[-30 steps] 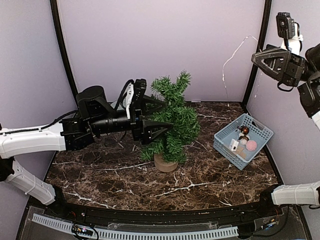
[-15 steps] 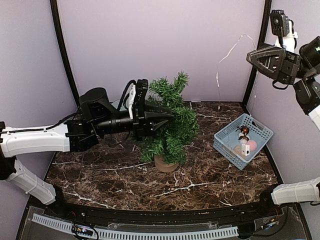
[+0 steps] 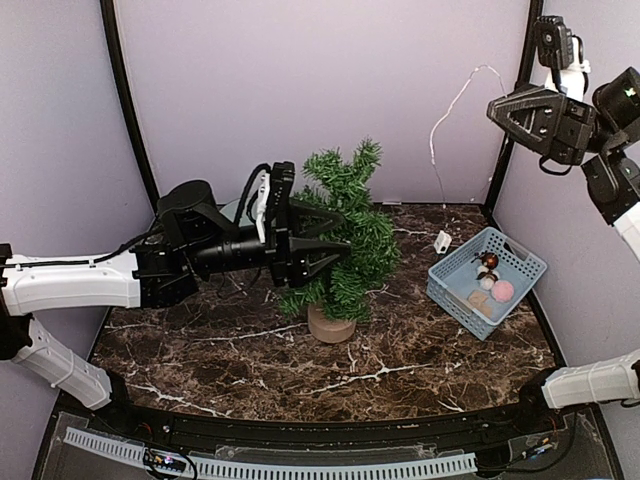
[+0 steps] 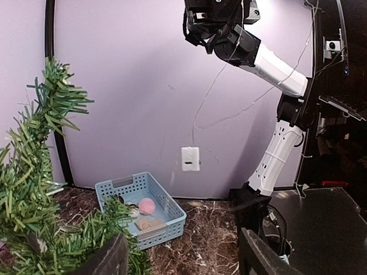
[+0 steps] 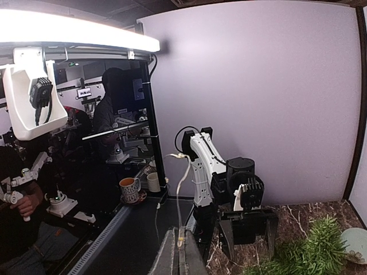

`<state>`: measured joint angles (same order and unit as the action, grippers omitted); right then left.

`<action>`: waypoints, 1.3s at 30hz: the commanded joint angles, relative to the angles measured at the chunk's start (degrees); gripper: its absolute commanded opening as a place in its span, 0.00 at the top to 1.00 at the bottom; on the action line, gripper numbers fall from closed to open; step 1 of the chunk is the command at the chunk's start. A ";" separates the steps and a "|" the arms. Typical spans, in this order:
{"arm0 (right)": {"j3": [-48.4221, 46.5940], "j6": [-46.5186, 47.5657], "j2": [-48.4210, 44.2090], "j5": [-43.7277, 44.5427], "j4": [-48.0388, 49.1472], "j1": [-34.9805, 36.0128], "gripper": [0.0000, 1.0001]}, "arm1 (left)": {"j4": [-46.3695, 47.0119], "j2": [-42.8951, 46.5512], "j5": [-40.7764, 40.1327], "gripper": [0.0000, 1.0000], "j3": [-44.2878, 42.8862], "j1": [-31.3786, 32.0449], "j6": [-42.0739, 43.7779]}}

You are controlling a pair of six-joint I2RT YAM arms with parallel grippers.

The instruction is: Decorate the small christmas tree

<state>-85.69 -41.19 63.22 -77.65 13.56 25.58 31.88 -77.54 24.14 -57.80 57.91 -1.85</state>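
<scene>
The small christmas tree stands mid-table on its tan stump; it also shows in the left wrist view. My left gripper reaches in from the left. It is open, its fingers beside the tree's middle branches and holding nothing. My right gripper is raised high at the back right, shut on a thin white wire that runs up from between its fingers. A small white box dangles from the wire's lower end, just left of the basket, and is seen against the wall in the left wrist view.
A light blue basket sits at the right of the marble table, holding a pink ball, a dark ornament and a tan piece. Purple walls with black corner posts close in the back and sides. The basket shows again in the left wrist view.
My right gripper stayed high, the white box on its wire swinging away from the basket to hang left of it. The left gripper's jaws narrowed, then widened again at the tree.
</scene>
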 commanded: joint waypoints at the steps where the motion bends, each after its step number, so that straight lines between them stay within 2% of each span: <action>1: -2.07 0.48 0.44 0.48 0.79 1.08 1.00 | 0.75 0.73 0.31 0.32 0.00 0.19 -1.59; 6: -2.07 0.66 0.92 0.48 0.85 1.39 1.00 | 4.91 -0.83 2.43 0.44 0.41 0.20 -2.03; 11: -1.85 1.00 1.26 0.49 0.91 1.80 1.00 | 6.65 -2.04 1.32 0.33 -0.71 0.19 -2.80; 15: -1.92 1.16 1.47 0.48 0.94 2.18 1.00 | 5.90 -2.95 -0.63 0.31 -1.63 0.19 -3.50; 19: -2.11 1.22 1.56 0.52 0.94 2.53 1.00 | 5.13 -3.35 -0.79 0.24 -1.86 0.20 -4.06; 23: -2.22 1.32 1.68 0.56 1.10 2.92 1.00 | 5.56 -3.87 0.46 0.24 -1.99 0.19 -4.18; 28: -1.95 1.60 2.29 0.65 1.37 3.72 1.00 | 9.39 -4.28 4.84 0.42 -1.54 0.25 -4.54; 30: -1.85 1.66 2.72 0.74 1.53 4.21 1.00 | 10.31 -4.55 5.97 0.45 -1.55 0.27 -5.05; 35: -2.00 1.72 3.77 0.92 2.20 5.70 1.00 | 10.78 -4.90 6.40 0.47 -1.43 0.35 -5.27; 38: -2.11 1.82 4.16 1.09 2.35 6.44 1.00 | 10.82 -4.80 6.09 0.61 -1.31 0.36 -5.31; 39: -2.11 1.85 4.26 1.14 2.30 6.63 1.00 | 10.79 -4.72 5.96 0.69 -1.33 0.36 -5.24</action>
<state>-86.37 -39.68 67.40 -77.12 13.74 31.11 40.27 -82.54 29.47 -58.17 58.08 -7.01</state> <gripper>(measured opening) 0.005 0.406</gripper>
